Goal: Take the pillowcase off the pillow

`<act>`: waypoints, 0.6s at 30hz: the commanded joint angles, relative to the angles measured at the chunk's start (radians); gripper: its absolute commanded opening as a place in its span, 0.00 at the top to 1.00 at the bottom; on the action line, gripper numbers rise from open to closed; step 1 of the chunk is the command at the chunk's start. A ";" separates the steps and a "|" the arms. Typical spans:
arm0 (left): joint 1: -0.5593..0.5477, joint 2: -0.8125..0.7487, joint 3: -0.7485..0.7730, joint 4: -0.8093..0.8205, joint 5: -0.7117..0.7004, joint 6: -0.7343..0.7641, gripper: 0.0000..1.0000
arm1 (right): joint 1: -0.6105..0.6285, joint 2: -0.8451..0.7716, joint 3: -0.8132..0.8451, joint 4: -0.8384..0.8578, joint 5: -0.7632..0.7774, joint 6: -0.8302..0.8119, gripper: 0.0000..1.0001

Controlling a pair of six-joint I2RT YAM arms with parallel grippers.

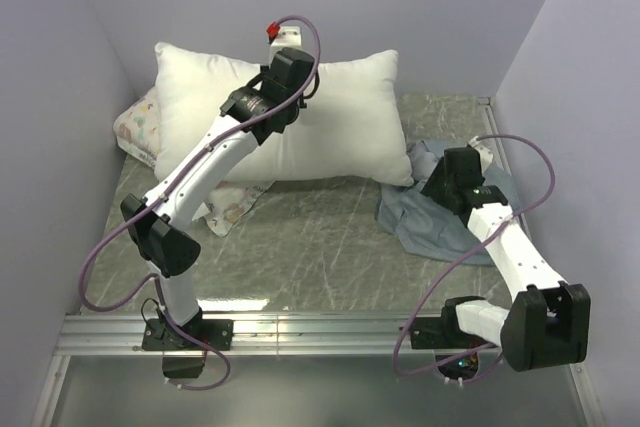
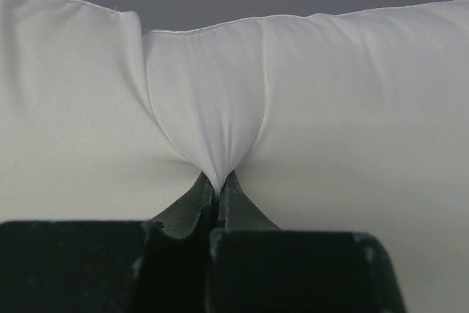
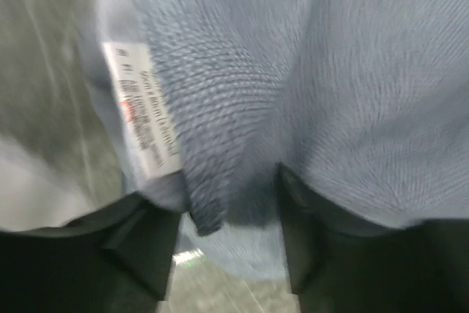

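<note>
left gripper [image 2: 218, 194] is pinching a fold of the pillow [image 1: 345, 132], lying upper centre in the top view | pillowcase [image 1: 425, 222] is lying crumpled right of centre, beside the pillow's corner | right gripper [image 3: 220, 254] is standing wide, blue cloth hanging loose between its jaws

Blurred, illegible label [image 3: 141, 111] on pillowcase [image 3: 344, 86]

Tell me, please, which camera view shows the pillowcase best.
Top external: the pillowcase shows as a whole crumpled heap beside the pillow, partly under the right arm. Right wrist gives only blurred close-up fabric with a label; left wrist shows none of it.
</note>
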 commanded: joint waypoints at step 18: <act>0.043 -0.417 -0.376 0.241 0.293 -0.083 0.11 | 0.186 -0.388 0.098 -0.081 -0.018 -0.066 0.01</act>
